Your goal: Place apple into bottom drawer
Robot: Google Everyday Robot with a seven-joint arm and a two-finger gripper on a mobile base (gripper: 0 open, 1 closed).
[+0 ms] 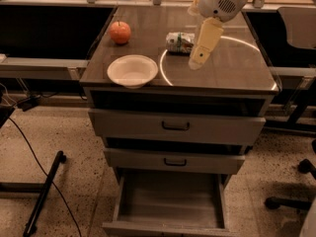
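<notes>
The red-orange apple [120, 32] sits at the back left of the cabinet top [232, 68]. The bottom drawer [163, 228] is pulled open and looks empty. My gripper [196, 62] hangs from the arm at the upper right, hovering over the middle of the top, just right of the crushed can [179, 42]. It is well to the right of the apple and holds nothing that I can see.
A white bowl [132, 70] stands at the front left of the top, in front of the apple. The top drawer [175, 126] and the middle drawer [174, 161] are closed. A cable and stand leg [42, 194] lie on the floor at left. A chair base [291, 196] is at right.
</notes>
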